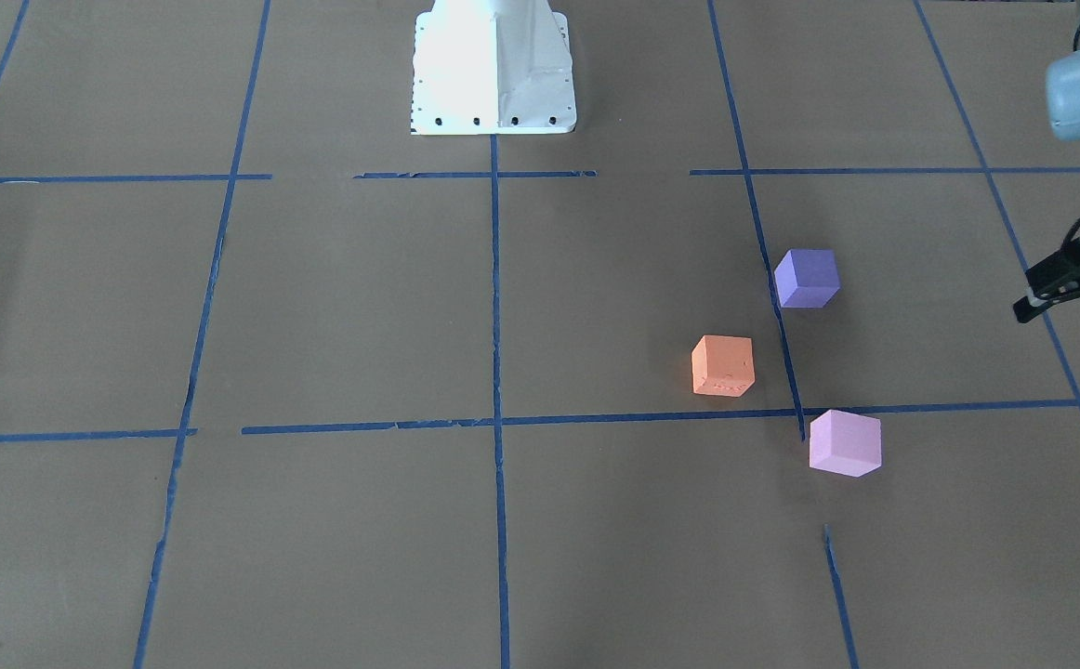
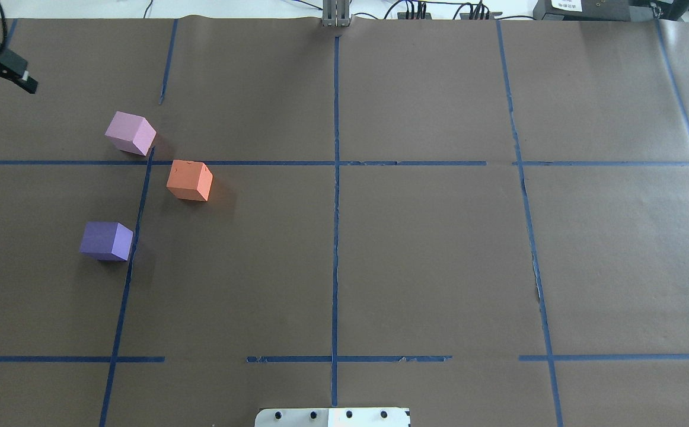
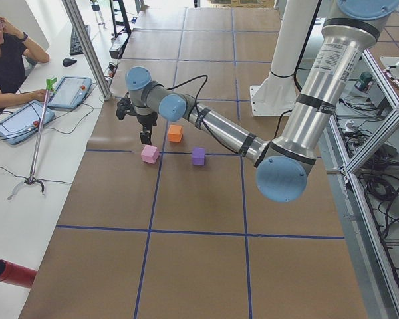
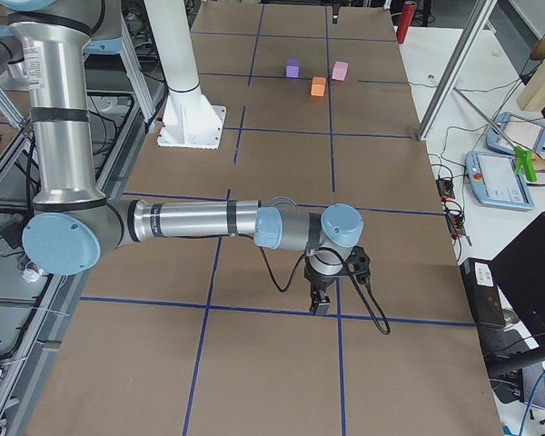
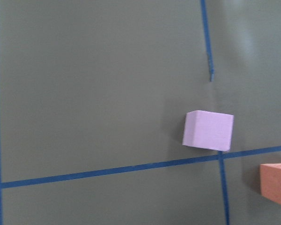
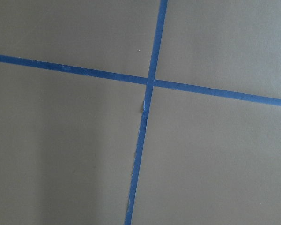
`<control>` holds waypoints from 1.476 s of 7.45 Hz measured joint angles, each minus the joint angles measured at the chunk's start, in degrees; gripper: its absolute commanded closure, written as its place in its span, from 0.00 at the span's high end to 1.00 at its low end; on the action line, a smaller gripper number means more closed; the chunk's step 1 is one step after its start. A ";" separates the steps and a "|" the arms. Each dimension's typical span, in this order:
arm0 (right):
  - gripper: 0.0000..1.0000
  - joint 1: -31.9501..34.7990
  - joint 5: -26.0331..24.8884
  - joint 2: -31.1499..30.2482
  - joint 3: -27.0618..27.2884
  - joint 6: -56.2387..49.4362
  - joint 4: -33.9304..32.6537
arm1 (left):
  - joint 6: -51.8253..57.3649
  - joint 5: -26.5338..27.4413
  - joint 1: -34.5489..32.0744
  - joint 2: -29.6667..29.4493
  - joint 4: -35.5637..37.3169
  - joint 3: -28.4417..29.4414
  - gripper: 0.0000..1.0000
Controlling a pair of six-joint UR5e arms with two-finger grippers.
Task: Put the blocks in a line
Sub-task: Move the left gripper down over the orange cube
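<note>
No legible text or labels anywhere. L gripper hovers over the table w/ fingers spread apart, empty, off to the side of the pink block; its arm is stretched out low. R gripper points down near a tape crossing, well apart from the blocks; can't tell its finger state. The orange block & violet block sit near the pink one, none touching, in a loose triangle on the robot's L half of the brown-paper table. Operator sits at a side desk.
</note>
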 measured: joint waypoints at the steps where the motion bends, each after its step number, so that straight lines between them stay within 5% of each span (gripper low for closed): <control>1: 1.00 0.00 0.00 0.00 0.00 -0.02 0.00 | -4.38 2.14 4.45 -1.89 -0.14 0.50 1.00; 4: 1.00 0.00 0.00 0.00 -0.01 0.01 0.00 | -12.94 6.39 13.81 -5.82 -1.09 3.55 1.00; 11: 1.00 0.00 0.00 0.00 0.00 0.02 0.00 | -25.60 9.74 21.04 -9.35 -9.03 12.17 1.00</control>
